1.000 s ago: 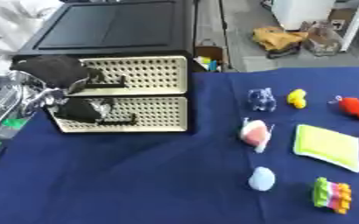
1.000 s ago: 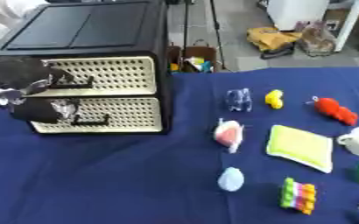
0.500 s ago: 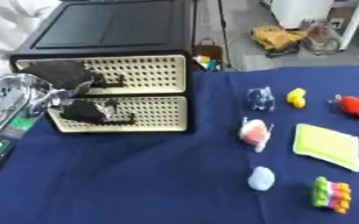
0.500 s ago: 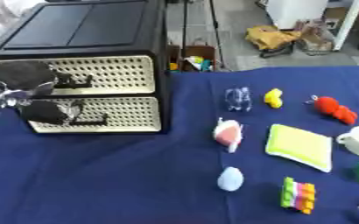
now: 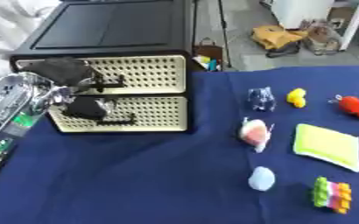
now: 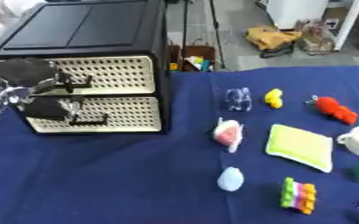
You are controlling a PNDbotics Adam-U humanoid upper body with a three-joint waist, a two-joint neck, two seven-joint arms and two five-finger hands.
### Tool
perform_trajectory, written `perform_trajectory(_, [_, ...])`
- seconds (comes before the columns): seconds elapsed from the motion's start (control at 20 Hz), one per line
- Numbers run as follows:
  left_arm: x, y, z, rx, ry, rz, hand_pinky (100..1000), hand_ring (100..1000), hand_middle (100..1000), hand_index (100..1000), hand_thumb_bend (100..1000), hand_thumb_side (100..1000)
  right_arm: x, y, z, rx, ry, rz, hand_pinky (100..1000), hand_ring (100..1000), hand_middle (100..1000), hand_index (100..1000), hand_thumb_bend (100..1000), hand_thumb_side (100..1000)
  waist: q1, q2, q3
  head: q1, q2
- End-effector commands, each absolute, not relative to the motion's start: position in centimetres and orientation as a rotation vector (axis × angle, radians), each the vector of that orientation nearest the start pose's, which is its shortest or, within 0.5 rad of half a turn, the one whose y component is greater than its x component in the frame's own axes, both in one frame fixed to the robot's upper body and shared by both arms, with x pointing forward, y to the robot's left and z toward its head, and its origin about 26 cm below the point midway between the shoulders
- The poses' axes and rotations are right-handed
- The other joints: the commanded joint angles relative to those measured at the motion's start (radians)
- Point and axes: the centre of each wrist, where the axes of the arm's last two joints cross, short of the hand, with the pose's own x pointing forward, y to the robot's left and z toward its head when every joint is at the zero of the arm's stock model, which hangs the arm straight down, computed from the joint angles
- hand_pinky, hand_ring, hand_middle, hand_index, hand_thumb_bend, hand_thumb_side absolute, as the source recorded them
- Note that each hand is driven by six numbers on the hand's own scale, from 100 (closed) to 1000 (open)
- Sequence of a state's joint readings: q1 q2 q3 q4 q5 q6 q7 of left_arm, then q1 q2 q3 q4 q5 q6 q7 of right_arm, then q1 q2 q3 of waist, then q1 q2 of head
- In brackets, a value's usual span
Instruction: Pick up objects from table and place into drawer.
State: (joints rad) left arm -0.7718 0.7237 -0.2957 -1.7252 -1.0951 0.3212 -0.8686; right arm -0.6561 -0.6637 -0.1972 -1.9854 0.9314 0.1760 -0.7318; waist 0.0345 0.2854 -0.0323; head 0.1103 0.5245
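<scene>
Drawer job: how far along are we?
Done: nothing visibly stowed; both drawers of the cabinet look shut. In hand: the left hand is at the upper drawer, fingers curled by its handle. Left: the toys, such as the red toy, the yellow pad and the pale blue piece, lie on the cloth.

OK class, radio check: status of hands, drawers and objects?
Left hand at upper drawer handle, grip unclear. Right hand not in view. Both drawers shut. Objects, yellow sponge included, still on table.

Bright, even light — soft blur throughout.
</scene>
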Motion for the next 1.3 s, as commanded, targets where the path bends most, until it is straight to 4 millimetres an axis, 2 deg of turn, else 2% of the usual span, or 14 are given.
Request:
perform_trajectory(0.05, [36.1, 24.7, 30.1, 1.312, -1.025, -1.471, 100, 100, 100, 670, 100, 796, 28.3, -31.2, 36.9, 1.911, 2.223, 0.251, 578, 642, 614, 681, 100, 1000, -0.004, -0.013, -0.001, 0.002, -0.014])
perform_trajectory(1.3, [33.4, 23.1, 30.5, 1.421, -1.039, -1.561, 100, 100, 100, 672, 100, 802, 28.3, -31.3, 36.9, 1.908, 2.212, 0.282, 577, 641, 613, 679, 100, 1000, -0.013, -0.034, 0.021, -0.012, 0.0])
